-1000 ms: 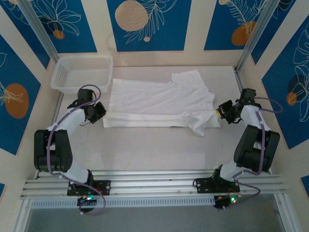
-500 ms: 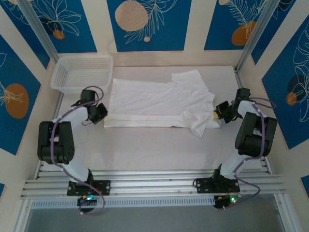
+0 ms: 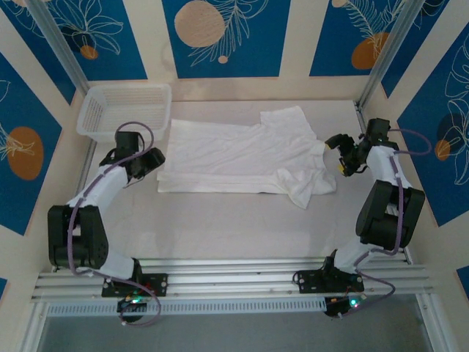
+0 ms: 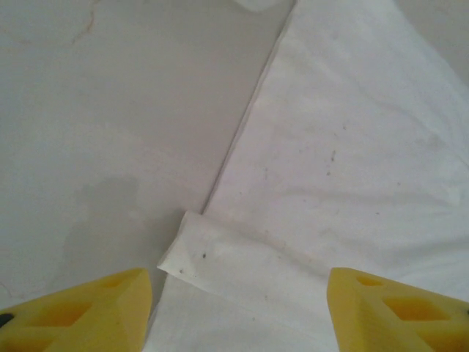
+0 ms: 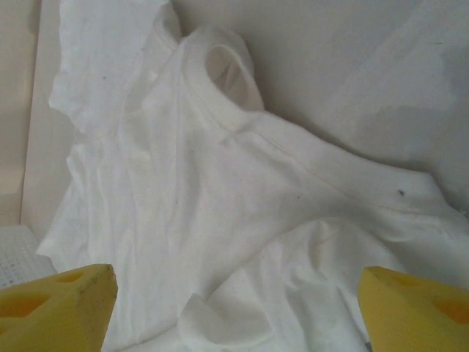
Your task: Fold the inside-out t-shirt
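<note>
Now t-shirt [image 3: 242, 158] lies flat on tabletop [image 3: 234, 220].
L end effector [image 3: 152, 160] at hem corner & R end effector [image 3: 338, 154] by collar, both spread wide, gripping nothing; white mesh basket [image 3: 94, 111] at far-left corner, just beside shirt.

The counter [image 3: 220, 220] is pale, matte and evenly lit, with only soft shadows. Behind it and at both sides stand cream walls [image 3: 295, 44] with blue panels [image 3: 242, 51], which carry white leaf drawings and orange circles [image 3: 199, 23]. Aluminium posts [image 3: 62, 51] lean in the far corners. Aluminium rails [image 3: 234, 275] run along the near edge.
</note>
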Controlling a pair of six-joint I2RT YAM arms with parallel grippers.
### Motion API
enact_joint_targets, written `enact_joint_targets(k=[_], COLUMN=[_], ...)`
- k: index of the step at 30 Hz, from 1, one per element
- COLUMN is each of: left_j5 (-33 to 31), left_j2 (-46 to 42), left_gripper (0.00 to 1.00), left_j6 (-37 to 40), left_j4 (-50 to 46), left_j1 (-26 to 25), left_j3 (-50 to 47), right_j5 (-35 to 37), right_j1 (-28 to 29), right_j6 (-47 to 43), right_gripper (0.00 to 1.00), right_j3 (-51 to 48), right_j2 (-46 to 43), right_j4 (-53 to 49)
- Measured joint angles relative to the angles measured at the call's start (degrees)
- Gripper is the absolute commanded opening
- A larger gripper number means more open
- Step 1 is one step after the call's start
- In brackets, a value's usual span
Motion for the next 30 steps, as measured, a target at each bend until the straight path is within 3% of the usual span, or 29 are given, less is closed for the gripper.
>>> enact_joint_targets(k=[5, 11, 19, 23, 30], left_j5=[1.1, 6.4, 9.1, 10.7, 14.7], left_j2=[-8.5, -19.6, -20.7, -20.0, -20.2], left_gripper=[0.67, 0.66, 0.66, 0.66, 0.67], left_j6=[4.3, 9.5, 13.4, 15.6, 19.3], left_j4=[-1.9, -0.5, 0.0, 0.0, 0.0], left_j1=[-5.1, -18.4, -26.1, -26.6, -27.3], left_j3=[-0.1, -3.2, -8.2, -8.2, -8.2], right_j5=[2.0, 7.4, 10.0, 9.5, 10.0], right_j1=[6.2, 17.5, 18.1, 18.3, 18.1], right_j6=[0.8, 7.5, 14.1, 14.5, 14.4], right_gripper=[0.80, 0.75, 0.62, 0.55, 0.47], right_j3=[-10.1, -23.6, -30.5, -30.0, -28.0], right_j2=[-13.8, -23.8, -18.8, -12.0, -9.7], right_j4=[-1.0, -4.0, -3.8, -1.2, -3.4])
